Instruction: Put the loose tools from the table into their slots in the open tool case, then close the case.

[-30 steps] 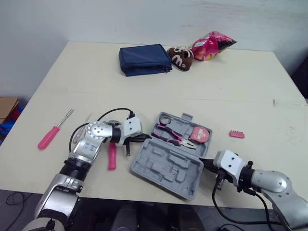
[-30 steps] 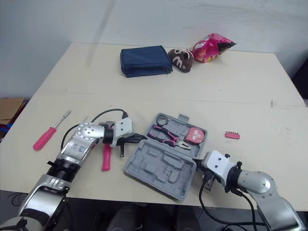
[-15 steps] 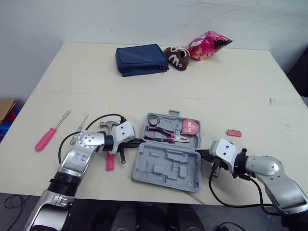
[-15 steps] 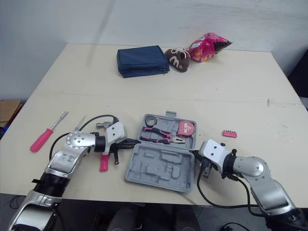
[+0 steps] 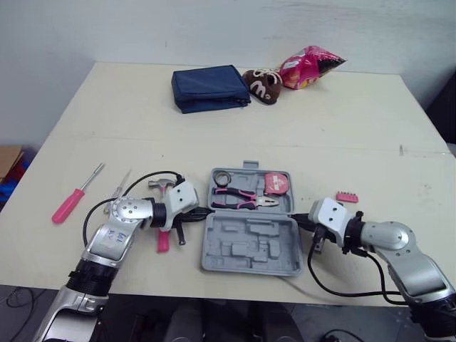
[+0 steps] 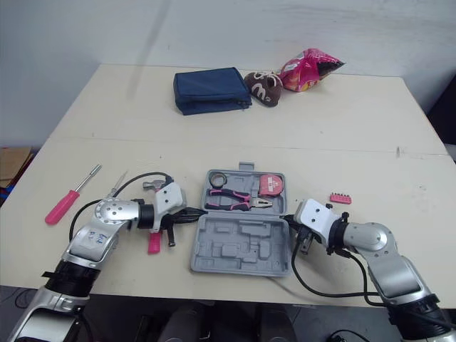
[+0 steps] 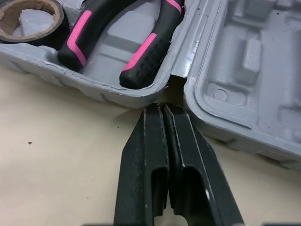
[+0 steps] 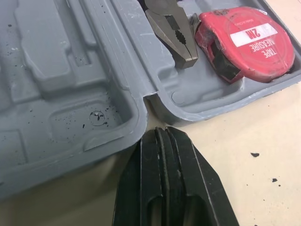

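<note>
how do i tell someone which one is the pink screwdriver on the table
Find the open grey tool case at the front of the table, then look far toward the robot's left. Nearest that edge lies the screwdriver: a fat bright-pink handle with a bare metal shaft, unlike the slim pale tool beside it and the pink-handled hammer nearer the case.

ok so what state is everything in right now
tool case: open, flat
left gripper: shut, tips at case hinge
right gripper: shut, tips at case hinge
pliers: in slot
tape measure: in slot
tape roll: in slot
pink screwdriver: loose on table
hammer: loose
bit holder: loose
</note>
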